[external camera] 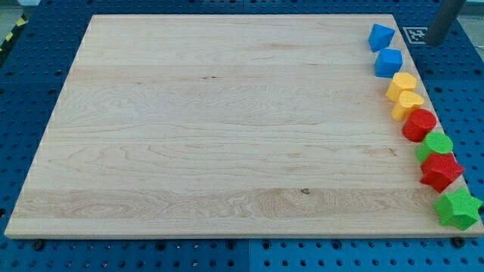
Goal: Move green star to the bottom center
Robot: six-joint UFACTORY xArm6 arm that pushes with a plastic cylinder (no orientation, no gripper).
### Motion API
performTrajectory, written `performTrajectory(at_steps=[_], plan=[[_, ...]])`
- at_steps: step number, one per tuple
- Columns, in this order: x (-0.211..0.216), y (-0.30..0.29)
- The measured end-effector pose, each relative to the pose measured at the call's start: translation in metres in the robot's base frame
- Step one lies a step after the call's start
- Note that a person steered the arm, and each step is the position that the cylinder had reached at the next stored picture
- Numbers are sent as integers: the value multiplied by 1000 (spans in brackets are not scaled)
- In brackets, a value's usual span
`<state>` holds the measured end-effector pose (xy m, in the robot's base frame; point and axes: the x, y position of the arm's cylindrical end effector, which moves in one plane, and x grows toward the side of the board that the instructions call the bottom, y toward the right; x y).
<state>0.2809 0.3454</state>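
The green star (pixel 457 208) lies at the board's bottom right corner, partly over the edge. It is the lowest of a column of blocks along the right edge. Just above it is a red star (pixel 441 171), touching or nearly touching it. My tip (pixel 433 43) is at the view's top right, off the wooden board (pixel 227 128) and over the blue pegboard. It is to the right of the blue blocks and far above the green star.
Up the right edge above the red star stand a green round block (pixel 436 144), a red cylinder (pixel 419 125), a yellow heart (pixel 408 105), a yellow hexagon (pixel 402 85), a blue cube (pixel 389 63) and a blue wedge-like block (pixel 381 36). A blue pegboard (pixel 30 91) surrounds the board.
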Motion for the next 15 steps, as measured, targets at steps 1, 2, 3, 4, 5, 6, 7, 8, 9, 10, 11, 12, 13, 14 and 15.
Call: performTrajectory(at_steps=[1,2,3,4,5,6,7,8,9,10,11,12,13,14,15], plan=[[20,0],[39,0],[72,-1],[131,0],[165,0],[167,-1],[207,0],[242,0],[246,0],[248,0],[254,0],[254,0],[260,0],[270,-3],[283,-28]])
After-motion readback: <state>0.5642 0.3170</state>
